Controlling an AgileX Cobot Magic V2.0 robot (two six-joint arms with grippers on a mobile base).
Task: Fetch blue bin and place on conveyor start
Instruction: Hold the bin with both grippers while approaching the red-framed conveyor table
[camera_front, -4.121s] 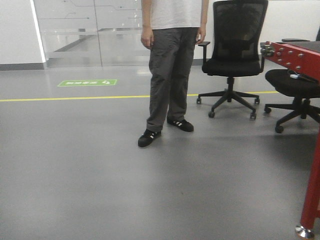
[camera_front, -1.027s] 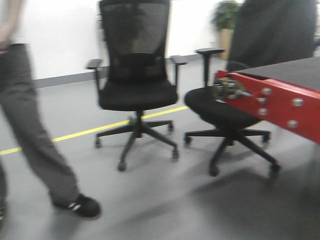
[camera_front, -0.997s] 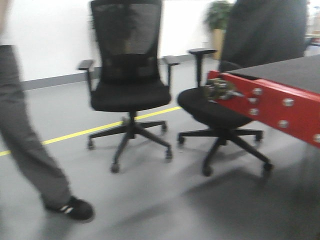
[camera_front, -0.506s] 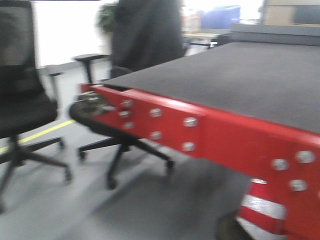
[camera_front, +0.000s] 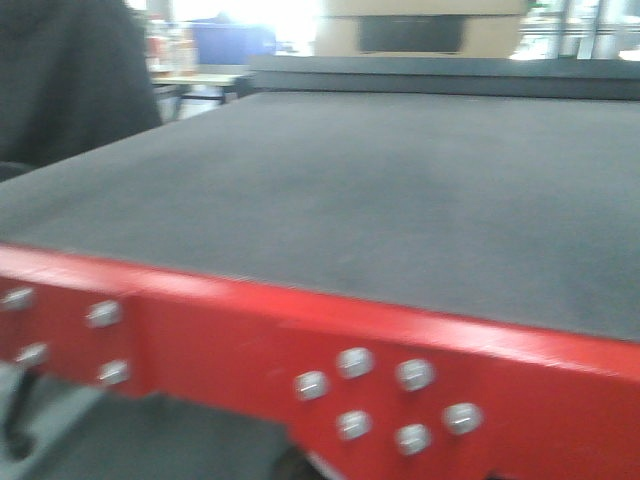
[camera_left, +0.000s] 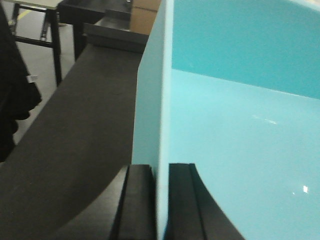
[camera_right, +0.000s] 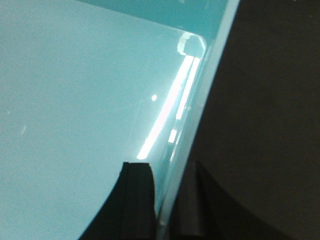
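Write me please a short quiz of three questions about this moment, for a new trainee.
1. True or false: the left gripper is shut on the wall of the blue bin.
2. What does the right gripper hold? A) a red packet B) the bin's wall C) nothing
3. Fill in: the front edge strip of the belt is coloured ___.
Key: 1 true; 2 B; 3 red.
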